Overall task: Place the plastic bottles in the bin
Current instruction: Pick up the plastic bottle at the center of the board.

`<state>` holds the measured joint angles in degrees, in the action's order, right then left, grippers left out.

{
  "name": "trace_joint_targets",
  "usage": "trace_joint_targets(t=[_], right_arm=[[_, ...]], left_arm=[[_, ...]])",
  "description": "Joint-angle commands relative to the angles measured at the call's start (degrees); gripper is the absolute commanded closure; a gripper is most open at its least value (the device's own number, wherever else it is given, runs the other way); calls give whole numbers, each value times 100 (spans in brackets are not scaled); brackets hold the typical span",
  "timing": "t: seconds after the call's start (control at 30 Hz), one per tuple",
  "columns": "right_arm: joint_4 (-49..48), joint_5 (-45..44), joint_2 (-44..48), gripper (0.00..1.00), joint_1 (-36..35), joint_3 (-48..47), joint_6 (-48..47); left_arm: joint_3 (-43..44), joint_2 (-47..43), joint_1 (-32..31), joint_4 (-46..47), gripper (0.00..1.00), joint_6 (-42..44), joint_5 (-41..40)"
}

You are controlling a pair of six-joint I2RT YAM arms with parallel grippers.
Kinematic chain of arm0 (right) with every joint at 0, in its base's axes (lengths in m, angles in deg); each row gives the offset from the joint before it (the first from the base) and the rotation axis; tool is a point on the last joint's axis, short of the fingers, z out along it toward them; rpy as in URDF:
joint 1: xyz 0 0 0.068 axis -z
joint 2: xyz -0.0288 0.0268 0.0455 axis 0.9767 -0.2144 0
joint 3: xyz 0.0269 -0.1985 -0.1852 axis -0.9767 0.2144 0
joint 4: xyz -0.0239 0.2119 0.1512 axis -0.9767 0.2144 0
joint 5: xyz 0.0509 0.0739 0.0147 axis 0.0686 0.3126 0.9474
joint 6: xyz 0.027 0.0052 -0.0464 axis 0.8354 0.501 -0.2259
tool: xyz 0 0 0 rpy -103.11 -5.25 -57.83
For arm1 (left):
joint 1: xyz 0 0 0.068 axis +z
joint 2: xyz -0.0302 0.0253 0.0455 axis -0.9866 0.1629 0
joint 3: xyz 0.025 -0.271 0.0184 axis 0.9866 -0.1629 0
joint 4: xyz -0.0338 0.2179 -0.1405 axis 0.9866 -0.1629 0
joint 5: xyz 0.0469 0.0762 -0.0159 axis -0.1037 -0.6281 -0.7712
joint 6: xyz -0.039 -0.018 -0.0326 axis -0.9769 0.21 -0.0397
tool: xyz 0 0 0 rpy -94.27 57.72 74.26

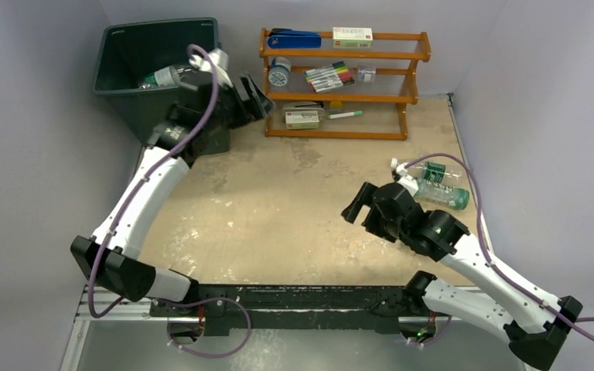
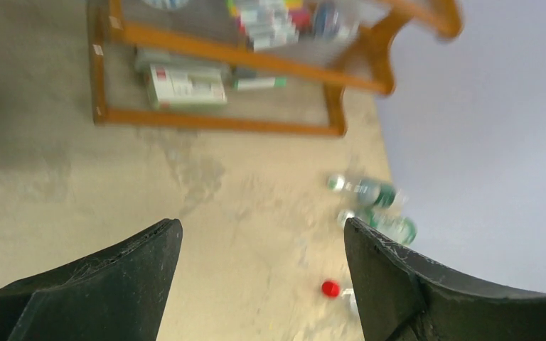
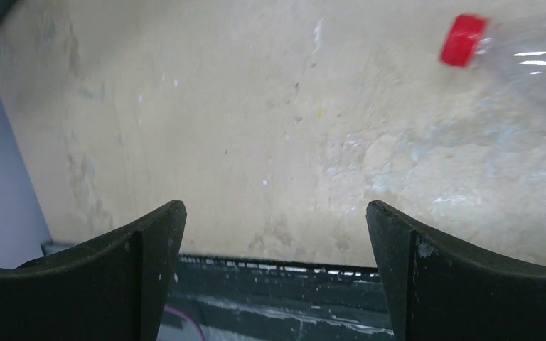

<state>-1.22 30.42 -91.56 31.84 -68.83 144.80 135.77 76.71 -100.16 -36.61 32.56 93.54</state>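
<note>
Left fingers (image 2: 99, 284) and right fingers (image 3: 92, 277) both spread wide, empty, with one bottle (image 1: 161, 77) in the bin (image 1: 120, 35) at 11 o'clock and roughly three bottles (image 1: 441, 193) left on the table (image 1: 278, 209) around 3 o'clock.

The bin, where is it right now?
In the top view, the bin stands at the table's far left corner, left of the orange rack, with a bottle lying inside it.
</note>
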Motion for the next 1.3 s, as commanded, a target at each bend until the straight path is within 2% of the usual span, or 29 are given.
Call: trace_joint_targets(t=[0.0,0.2,0.37,0.43,0.73,1.0,1.27], right_arm=[[1128,-1394,-140,0,298,-694,768],[1607,-1710,-706,0,1460,-1131,675],[2436,-1573,-1674,0,2392,-1127,1588],[2476,-1473,-1869,0,2625,-1037,1842],[2494,-1413,-1475,0,3116,-407,3108],[2308,-1351,-1699,0,3389,71,4018],[1723,-1383,-1877,0,3799,307,4105]], left_arm=[[-706,-148,-686,305,16,284,-438],[-1437,-184,-1392,340,16,573,-563],[-1869,-283,-1655,442,16,575,-473],[-1974,-330,-1753,464,16,590,-466],[-2351,-591,-1953,441,16,642,-375],[-2522,-769,-1962,405,16,652,-233],[-2532,-878,-1967,213,17,781,-220]])
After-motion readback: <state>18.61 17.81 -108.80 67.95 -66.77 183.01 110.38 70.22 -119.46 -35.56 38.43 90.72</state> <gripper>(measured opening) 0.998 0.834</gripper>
